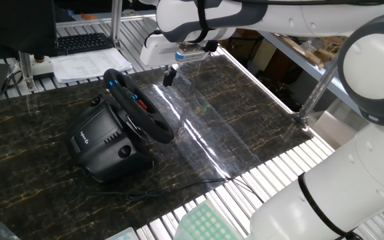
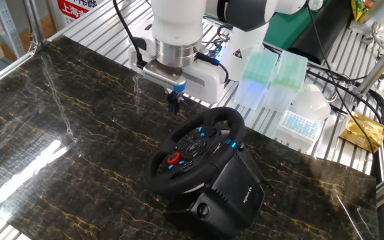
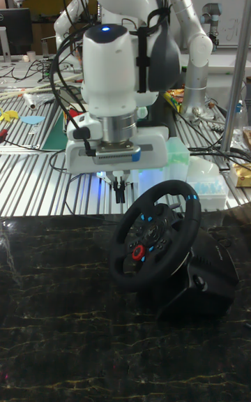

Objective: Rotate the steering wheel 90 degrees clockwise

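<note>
Steering wheel (image 2: 195, 150), black round-rimmed, untouched; hand (image 2: 173, 103) hovers nearby, fingers together, empty — a glancing push could slip off the rim.

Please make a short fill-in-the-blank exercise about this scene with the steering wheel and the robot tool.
1. The tool hangs above the dark marble table and holds ____.
2. The round button on the hub of the steering wheel is ____ in colour.
3. The steering wheel is mounted on a housing whose colour is ____.
4. The tool's fingers point ____.

Missing words: nothing; red; black; downward
</note>
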`<state>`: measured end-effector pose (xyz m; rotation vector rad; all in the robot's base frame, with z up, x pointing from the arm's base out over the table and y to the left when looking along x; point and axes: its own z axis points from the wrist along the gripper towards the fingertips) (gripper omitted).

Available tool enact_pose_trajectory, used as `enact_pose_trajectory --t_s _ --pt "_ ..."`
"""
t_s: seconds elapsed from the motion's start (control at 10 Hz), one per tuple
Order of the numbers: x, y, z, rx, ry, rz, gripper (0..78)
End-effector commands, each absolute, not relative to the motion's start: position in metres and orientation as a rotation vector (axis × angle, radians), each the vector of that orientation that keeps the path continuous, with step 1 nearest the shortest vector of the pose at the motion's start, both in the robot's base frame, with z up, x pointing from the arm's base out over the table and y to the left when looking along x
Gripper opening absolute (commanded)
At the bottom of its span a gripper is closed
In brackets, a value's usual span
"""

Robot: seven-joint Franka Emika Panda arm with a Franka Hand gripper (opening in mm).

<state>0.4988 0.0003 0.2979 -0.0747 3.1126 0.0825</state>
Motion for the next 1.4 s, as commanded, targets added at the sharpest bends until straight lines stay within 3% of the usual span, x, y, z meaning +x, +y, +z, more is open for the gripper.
enact_pose_trajectory --t_s 0.1,1.4 --pt "0.4993 0.0029 0.3001 -0.136 3.077 0.141 0.0" --pt "0.4993 0.0031 0.3003 -0.129 3.018 0.029 0.0"
